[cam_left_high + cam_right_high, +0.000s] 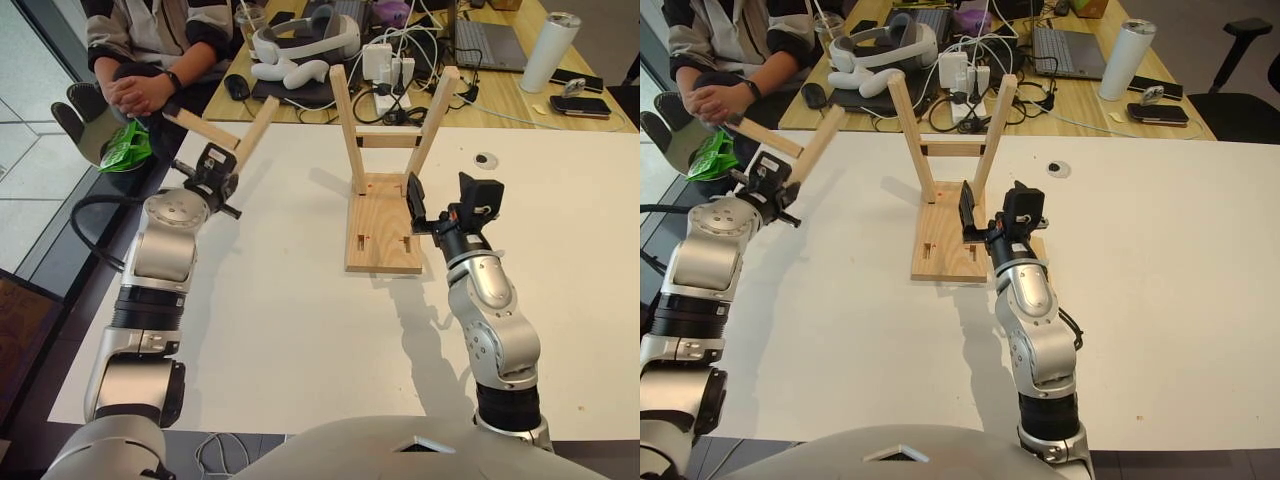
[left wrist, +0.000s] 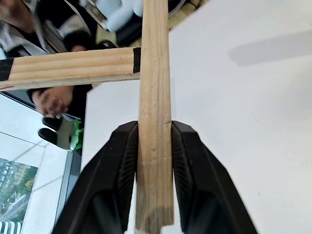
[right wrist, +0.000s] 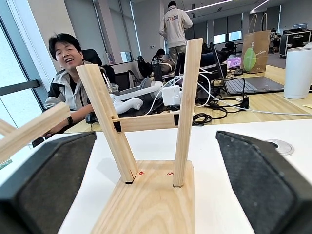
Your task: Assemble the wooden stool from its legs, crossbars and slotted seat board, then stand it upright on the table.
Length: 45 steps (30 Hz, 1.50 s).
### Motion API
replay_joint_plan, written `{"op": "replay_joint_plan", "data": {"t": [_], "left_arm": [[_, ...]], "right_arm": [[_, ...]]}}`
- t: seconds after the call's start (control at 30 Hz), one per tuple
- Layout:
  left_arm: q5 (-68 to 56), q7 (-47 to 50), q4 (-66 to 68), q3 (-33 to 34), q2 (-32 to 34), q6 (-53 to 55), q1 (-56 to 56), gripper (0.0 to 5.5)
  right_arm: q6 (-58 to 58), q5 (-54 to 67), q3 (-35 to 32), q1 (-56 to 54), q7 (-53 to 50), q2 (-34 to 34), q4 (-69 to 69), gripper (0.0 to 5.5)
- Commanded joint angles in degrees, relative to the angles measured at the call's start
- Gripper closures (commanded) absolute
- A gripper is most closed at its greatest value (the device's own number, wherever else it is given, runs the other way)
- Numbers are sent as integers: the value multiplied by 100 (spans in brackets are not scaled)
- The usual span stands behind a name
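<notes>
The slotted seat board (image 1: 372, 232) lies flat on the white table (image 1: 300, 320). Two legs (image 1: 346, 130) joined by a crossbar (image 1: 390, 140) stand upright in its far slots. The near slots (image 1: 361, 238) are bare. My right gripper (image 1: 447, 202) hovers open at the board's right near corner, and the right wrist view looks between its fingers (image 3: 48, 185) at the standing legs (image 3: 184, 112). At the table's far left corner my left gripper (image 1: 216, 172) is shut on a single leg with a crossbar attached, held tilted above the table. The left wrist view shows the clamped leg (image 2: 155, 117) and its crossbar (image 2: 73, 68).
A small round cable grommet is set into the table right of the stool. Behind the table a desk (image 1: 500, 100) holds a headset (image 1: 300, 45), a power strip, cables, a laptop and a tumbler (image 1: 550, 50). A seated person's clasped hands (image 1: 140, 92) are at the far left.
</notes>
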Motion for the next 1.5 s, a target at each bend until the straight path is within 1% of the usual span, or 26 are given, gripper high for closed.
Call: {"op": "replay_joint_plan", "data": {"t": [0.03,0.13,0.23,0.37,0.43,0.53,0.7,0.9,1.03,1.3,1.47,1.5], "left_arm": [[769,934,-449,90,118,-914,227,455],[1129,1551,-362,320,184,-1562,70,455],[1644,2068,-317,318,344,-2230,-231,455],[2775,2831,-660,-29,469,-3024,-352,455],[3177,2952,-819,-244,405,-3246,-271,455],[3651,3123,-1145,-529,171,-3510,19,455],[3829,3062,-1608,-752,-229,-3723,430,455],[3907,2785,-1932,-921,-460,-3894,885,455],[3982,2568,-2260,-1080,-643,-3956,1343,455],[4125,2490,-2282,-979,-804,-4009,1300,455],[4339,2544,-2284,-1060,-794,-4209,1322,455],[4418,2580,-2275,-1071,-777,-4272,1322,455]], "right_arm": [[283,636,-462,-670,489,-62,218,93],[529,1467,-991,-1259,962,-162,321,93],[958,2634,-1548,-1827,1134,-111,247,93],[1204,4833,-2334,-2393,617,386,162,93],[1186,5666,-2459,-2488,362,545,130,93],[1163,6320,-2370,-2553,109,586,73,93],[1019,6596,-2163,-2596,-35,458,69,93],[660,6563,-2327,-2911,-174,217,450,93],[407,6513,-2397,-3190,-309,187,830,93],[448,6222,-2153,-2895,-600,238,1089,93],[513,6045,-1979,-2826,-711,306,1171,93],[503,6031,-1981,-2838,-723,317,1187,113]]}}
